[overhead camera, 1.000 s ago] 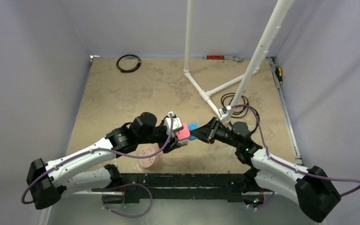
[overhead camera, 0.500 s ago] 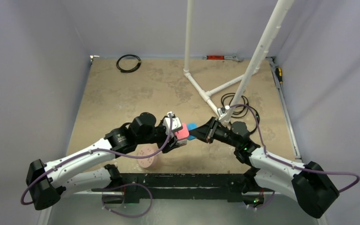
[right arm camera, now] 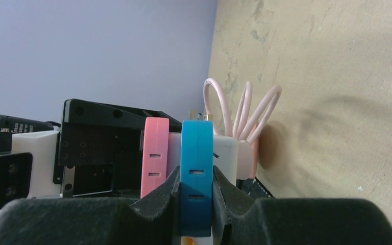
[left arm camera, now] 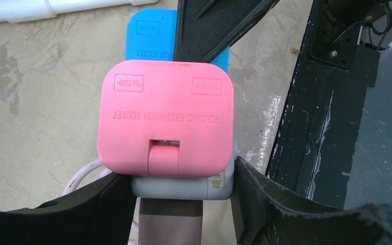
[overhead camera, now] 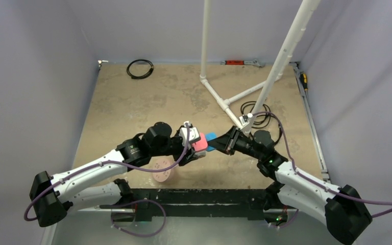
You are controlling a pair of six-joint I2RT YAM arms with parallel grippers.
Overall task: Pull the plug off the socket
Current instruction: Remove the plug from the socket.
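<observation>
Pink plug (left arm camera: 166, 117) seated on socket (left arm camera: 206, 188), clamped by left gripper (left arm camera: 181, 193). Right gripper (right arm camera: 196, 178) pinches blue plug (right arm camera: 197, 148) at the pink one's 3 o'clock. We judge separation pending.

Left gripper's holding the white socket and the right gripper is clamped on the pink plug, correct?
Not quite. The right wrist view shows the right gripper clamped on the blue plug; the pink plug sits beside it, ungripped. The left gripper does hold the white socket.
</observation>
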